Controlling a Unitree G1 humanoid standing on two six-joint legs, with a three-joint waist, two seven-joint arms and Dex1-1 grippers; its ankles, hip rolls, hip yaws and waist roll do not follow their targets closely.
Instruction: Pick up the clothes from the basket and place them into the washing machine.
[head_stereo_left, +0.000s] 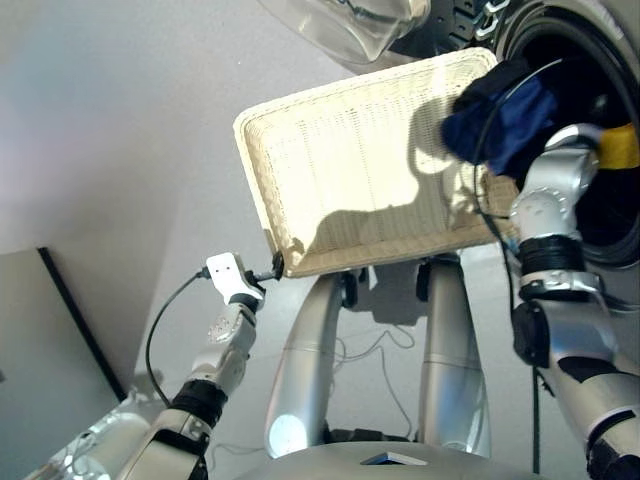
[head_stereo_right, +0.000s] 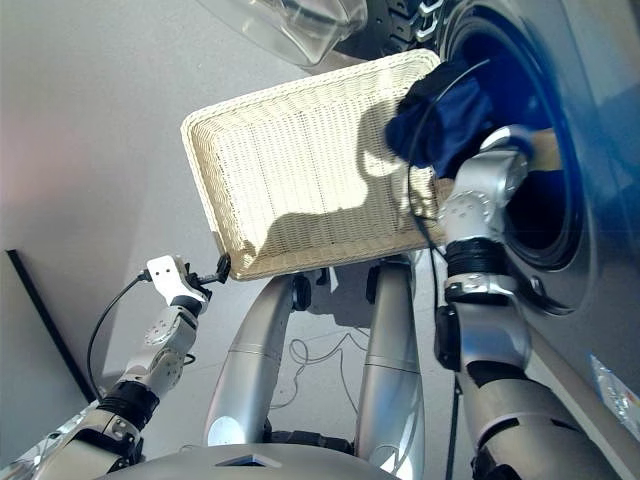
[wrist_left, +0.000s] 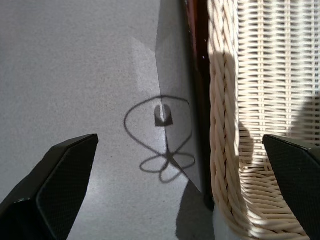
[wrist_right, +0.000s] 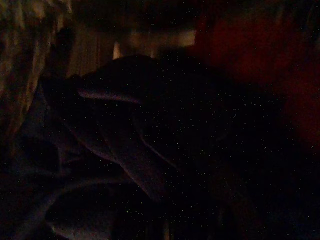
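Observation:
The cream wicker basket (head_stereo_left: 340, 170) stands in front of me with a bare bottom. A navy garment (head_stereo_left: 505, 120) is bunched at the basket's far right corner, against the mouth of the washing machine (head_stereo_right: 590, 200). My right arm (head_stereo_left: 545, 200) reaches past it into the dark porthole (head_stereo_left: 600, 90), which hides its hand. The right wrist view shows folds of dark cloth (wrist_right: 140, 150), a dark red patch and tan wicker-like streaks. My left gripper (wrist_left: 180, 200) is open at the basket's near left corner, with the woven rim (wrist_left: 225, 125) between its fingers (wrist_left: 60, 185).
The machine's round glass door (head_stereo_left: 350, 25) hangs open above the basket's far edge. A grey flat panel (head_stereo_left: 40, 330) with a black edge is at the near left. A black cable (head_stereo_left: 165, 320) loops from my left wrist.

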